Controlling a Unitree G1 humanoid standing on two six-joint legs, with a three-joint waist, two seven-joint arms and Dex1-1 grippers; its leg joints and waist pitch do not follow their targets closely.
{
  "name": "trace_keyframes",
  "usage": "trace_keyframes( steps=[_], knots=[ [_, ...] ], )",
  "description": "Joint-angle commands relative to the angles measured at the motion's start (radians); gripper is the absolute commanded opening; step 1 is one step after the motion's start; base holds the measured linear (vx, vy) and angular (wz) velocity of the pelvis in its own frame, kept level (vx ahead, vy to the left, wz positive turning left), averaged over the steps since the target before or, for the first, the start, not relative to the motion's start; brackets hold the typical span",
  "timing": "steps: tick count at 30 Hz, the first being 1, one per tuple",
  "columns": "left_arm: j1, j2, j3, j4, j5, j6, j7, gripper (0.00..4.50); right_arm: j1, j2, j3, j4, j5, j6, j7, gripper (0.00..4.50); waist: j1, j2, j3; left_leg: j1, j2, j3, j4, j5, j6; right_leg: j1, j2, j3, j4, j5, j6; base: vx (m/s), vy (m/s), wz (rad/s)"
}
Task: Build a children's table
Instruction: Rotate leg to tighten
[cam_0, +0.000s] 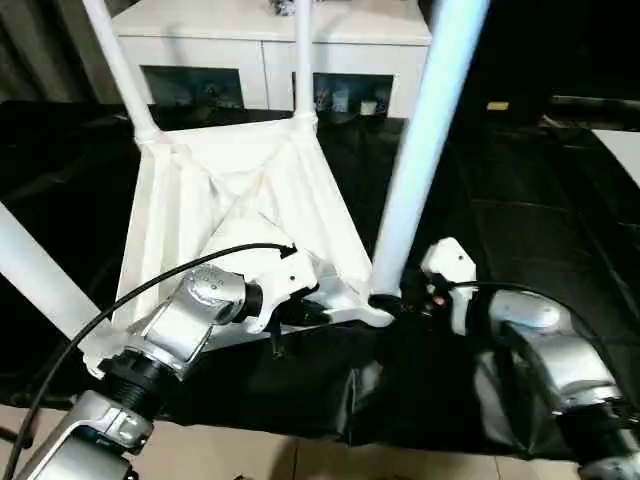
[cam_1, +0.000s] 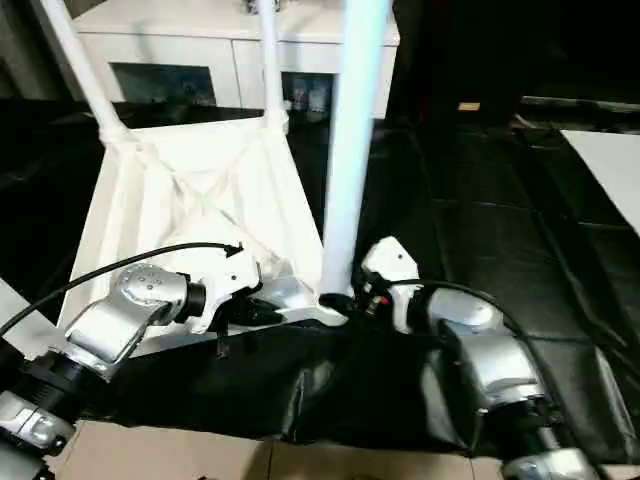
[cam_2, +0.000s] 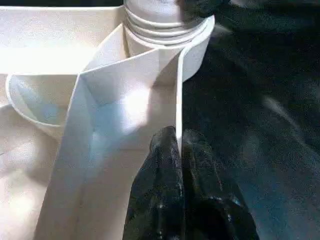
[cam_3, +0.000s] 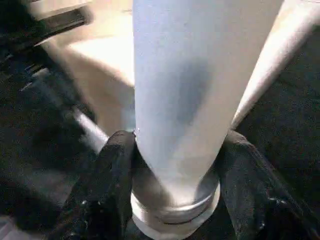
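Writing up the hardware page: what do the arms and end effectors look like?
Both forearms are rounded silver metal with black threaded collars near the elbows. White housings sit at the wrists. A black cable loops over the left arm; another runs along the right arm. The end effector fingers are glossy black.

White children's table (cam_0: 235, 205) upside down on black cover, ribbed underside up, legs upright

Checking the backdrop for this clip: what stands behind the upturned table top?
Behind the table top stands a white cabinet with glass-fronted compartments holding small items, too small to identify. The table's upright legs cover parts of its front.
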Motion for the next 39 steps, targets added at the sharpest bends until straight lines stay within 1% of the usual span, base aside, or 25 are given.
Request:
trace_keyframes(
  steps=[1, 2, 3, 5, 6, 11, 14, 16, 17, 19, 20, 21, 22, 23, 24, 25, 26, 27, 29, 30, 32, 34, 37, 38, 39],
  knots=[
    [-0.048, -0.082, 0.033, 0.074, 0.015, 0.066, 0.144, 0.0, -0.021, 0.091, -0.042, 0.085, -0.052, 0.092, -0.239, 2.08, -0.008, -0.01, -0.046, 0.009, 0.031, -0.014, -0.083, -0.375, -0.008, 0.028, -0.028, 0.011, -0.073, -0.432, -0.186, -0.054, 0.006, -0.04],
    [-0.055, -0.094, 0.04, 0.085, 0.015, 0.075, 0.163, 0.0, -0.026, 0.107, -0.05, 0.089, -0.051, 0.104, -0.267, 2.07, -0.008, -0.009, -0.047, 0.01, 0.028, -0.015, -0.082, -0.378, -0.016, 0.025, -0.028, 0.011, -0.075, -0.444, -0.18, -0.054, 0.006, -0.04],
    [-0.076, -0.126, 0.053, 0.117, 0.017, 0.095, 0.214, 0.0, -0.038, 0.152, -0.07, 0.104, -0.054, 0.131, -0.349, 2.05, -0.018, -0.013, -0.048, 0.007, 0.027, -0.019, -0.085, -0.393, -0.022, 0.027, -0.027, 0.009, -0.079, -0.467, -0.158, 0.0, 0.0, 0.0],
    [-0.109, -0.171, 0.07, 0.176, 0.027, 0.101, 0.299, 0.0, -0.057, 0.217, -0.098, 0.134, -0.051, 0.169, -0.461, 2.04, -0.022, -0.011, -0.048, 0.01, 0.022, -0.017, -0.082, -0.4, -0.017, 0.019, -0.026, 0.009, -0.086, -0.476, -0.151, 0.0, 0.0, 0.0],
    [-0.12, -0.184, 0.075, 0.196, 0.031, 0.1, 0.327, 0.0, -0.064, 0.236, -0.108, 0.144, -0.049, 0.181, -0.494, 2.03, -0.022, -0.01, -0.05, 0.012, 0.024, -0.02, -0.082, -0.405, -0.019, 0.02, -0.026, 0.008, -0.087, -0.476, -0.149, 0.0, 0.0, 0.0],
    [-0.187, -0.245, 0.086, 0.321, 0.083, 0.009, 0.494, 0.0, -0.126, 0.357, -0.189, 0.231, -0.049, 0.189, -0.75, 2.0, -0.024, -0.007, -0.051, 0.01, 0.022, -0.021, -0.084, -0.419, -0.015, 0.016, -0.025, 0.006, -0.091, -0.468, -0.134, 0.0, 0.0, 0.0],
    [-0.206, -0.249, 0.074, 0.342, 0.106, -0.01, 0.505, 0.0, -0.157, 0.373, -0.172, 0.256, -0.063, 0.18, -0.735, 1.99, -0.023, -0.005, -0.052, 0.009, 0.023, -0.022, -0.086, -0.424, -0.016, 0.018, -0.026, 0.006, -0.09, -0.446, -0.133, 0.0, 0.0, 0.0],
    [-0.199, -0.237, 0.07, 0.323, 0.103, -0.006, 0.479, 0.0, -0.165, 0.362, -0.14, 0.23, -0.065, 0.16, -0.654, 1.99, -0.02, -0.004, -0.053, 0.005, 0.025, -0.021, -0.087, -0.411, -0.011, 0.021, -0.026, 0.009, -0.084, -0.394, -0.148, 0.0, 0.0, 0.0],
    [-0.192, -0.229, 0.067, 0.31, 0.1, -0.003, 0.464, 0.0, -0.159, 0.35, -0.128, 0.201, -0.06, 0.144, -0.61, 1.99, -0.019, -0.007, -0.053, 0.005, 0.026, -0.02, -0.087, -0.406, -0.007, 0.023, -0.026, 0.009, -0.083, -0.374, -0.154, 0.0, 0.0, 0.0],
    [-0.178, -0.213, 0.061, 0.292, 0.097, -0.003, 0.444, 0.0, -0.146, 0.324, -0.114, 0.154, -0.058, 0.126, -0.567, 2.54, -0.016, -0.006, -0.055, 0.001, 0.028, -0.018, -0.085, -0.376, 0.004, 0.027, -0.029, 0.012, -0.078, -0.331, -0.169, 0.0, 0.0, 0.0],
    [-0.178, -0.213, 0.061, 0.292, 0.097, -0.003, 0.444, 0.0, -0.146, 0.324, -0.114, 0.154, -0.058, 0.126, -0.567, 2.68, -0.014, -0.006, -0.056, 0.0, 0.028, -0.018, -0.085, -0.362, 0.007, 0.03, -0.029, 0.011, -0.076, -0.311, -0.175, 0.0, 0.0, 0.0],
    [-0.164, -0.198, 0.055, 0.279, 0.098, -0.016, 0.417, 0.0, -0.134, 0.293, -0.108, 0.122, -0.063, 0.118, -0.549, 2.74, -0.014, -0.012, -0.057, -0.007, 0.027, -0.016, -0.084, -0.32, 0.02, 0.037, -0.029, 0.011, -0.071, -0.262, -0.19, 0.0, 0.0, 0.0],
    [-0.158, -0.192, 0.053, 0.271, 0.098, -0.017, 0.406, 0.0, -0.131, 0.283, -0.11, 0.116, -0.062, 0.119, -0.541, 2.74, -0.015, -0.011, -0.057, -0.012, 0.027, -0.018, -0.084, -0.31, 0.024, 0.042, -0.03, 0.01, -0.067, -0.257, -0.189, 0.0, 0.0, 0.0],
    [-0.151, -0.185, 0.051, 0.26, 0.098, -0.017, 0.392, 0.0, -0.127, 0.27, -0.113, 0.106, -0.06, 0.119, -0.53, 3.03, -0.019, -0.009, -0.061, -0.019, 0.028, -0.022, -0.086, -0.282, 0.027, 0.048, -0.031, 0.007, -0.062, -0.245, -0.187, 0.0, 0.0, 0.0],
    [-0.139, -0.172, 0.043, 0.24, 0.1, -0.024, 0.365, 0.0, -0.122, 0.252, -0.123, 0.093, -0.043, 0.127, -0.498, 3.03, -0.019, -0.006, -0.06, -0.019, 0.027, -0.021, -0.084, -0.273, 0.029, 0.046, -0.032, 0.007, -0.064, -0.243, -0.189, 0.0, 0.0, 0.0],
    [-0.122, -0.155, 0.034, 0.212, 0.095, -0.024, 0.331, 0.0, -0.114, 0.228, -0.128, 0.076, -0.023, 0.143, -0.449, 3.11, -0.015, -0.004, -0.067, -0.009, 0.03, -0.018, -0.075, -0.248, 0.042, 0.042, -0.032, 0.009, -0.061, -0.183, -0.211, 0.055, -0.01, 0.03],
    [-0.106, -0.14, 0.025, 0.185, 0.092, -0.017, 0.302, 0.0, -0.105, 0.2, -0.12, 0.061, -0.018, 0.145, -0.393, 3.16, -0.013, -0.006, -0.07, -0.008, 0.03, -0.016, -0.069, -0.216, 0.054, 0.044, -0.032, 0.011, -0.056, -0.128, -0.227, 0.055, -0.01, 0.03],
    [-0.089, -0.121, 0.012, 0.155, 0.088, -0.021, 0.265, 0.0, -0.092, 0.161, -0.098, 0.042, -0.02, 0.137, -0.324, 3.16, -0.007, -0.001, -0.072, -0.011, 0.032, -0.013, -0.063, -0.128, 0.093, 0.046, -0.028, 0.008, -0.04, 0.024, -0.277, 0.062, -0.006, 0.04],
    [-0.044, -0.086, -0.004, 0.078, 0.053, -0.024, 0.171, 0.0, -0.047, 0.063, -0.044, -0.008, -0.021, 0.107, -0.157, 3.16, 0.003, 0.0, -0.072, -0.009, 0.035, -0.012, -0.058, -0.1, 0.122, 0.054, -0.029, 0.005, -0.032, 0.095, -0.3, 0.0, 0.0, 0.0],
    [-0.032, -0.077, -0.006, 0.058, 0.042, -0.021, 0.148, 0.0, -0.034, 0.041, -0.034, -0.022, -0.016, 0.101, -0.115, 3.16, 0.007, 0.0, -0.068, -0.008, 0.036, -0.009, -0.058, -0.102, 0.136, 0.05, -0.032, 0.007, -0.033, 0.098, -0.311, 0.0, 0.0, 0.0],
    [-0.007, -0.05, -0.022, 0.016, 0.016, -0.029, 0.082, 0.0, -0.005, -0.008, -0.017, -0.052, -0.002, 0.084, -0.032, 3.16, 0.011, 0.0, -0.068, -0.004, 0.037, -0.008, -0.058, -0.116, 0.137, 0.049, -0.032, 0.006, -0.035, 0.071, -0.316, 0.0, 0.0, 0.0],
    [0.034, 0.01, -0.064, -0.055, -0.023, -0.088, -0.051, 0.0, 0.035, -0.074, 0.016, -0.089, 0.005, 0.054, 0.07, 3.16, 0.016, -0.001, -0.062, -0.003, 0.042, -0.008, -0.065, -0.173, 0.123, 0.048, -0.034, 0.004, -0.042, -0.024, -0.307, 0.0, 0.0, 0.0],
    [0.065, 0.044, -0.074, -0.129, -0.064, -0.063, -0.139, 0.0, 0.05, -0.099, 0.03, -0.101, 0.015, 0.041, 0.124, 3.16, 0.017, 0.003, -0.056, 0.007, 0.047, -0.006, -0.073, -0.251, 0.081, 0.038, -0.031, 0.004, -0.05, -0.128, -0.297, 0.0, 0.0, 0.0],
    [0.068, 0.049, -0.075, -0.137, -0.063, -0.059, -0.146, 0.0, 0.051, -0.101, 0.033, -0.101, 0.014, 0.04, 0.129, 3.16, 0.017, 0.002, -0.055, 0.007, 0.048, -0.006, -0.074, -0.262, 0.075, 0.037, -0.031, 0.004, -0.05, -0.144, -0.291, 0.0, 0.0, 0.0],
    [0.069, 0.05, -0.075, -0.137, -0.062, -0.057, -0.147, 0.0, 0.049, -0.099, 0.035, -0.099, 0.015, 0.036, 0.131, 3.16, 0.016, 0.006, -0.051, 0.006, 0.047, -0.007, -0.08, -0.297, 0.046, 0.036, -0.03, 0.003, -0.055, -0.207, -0.27, 0.0, 0.0, 0.0]
  ],
)
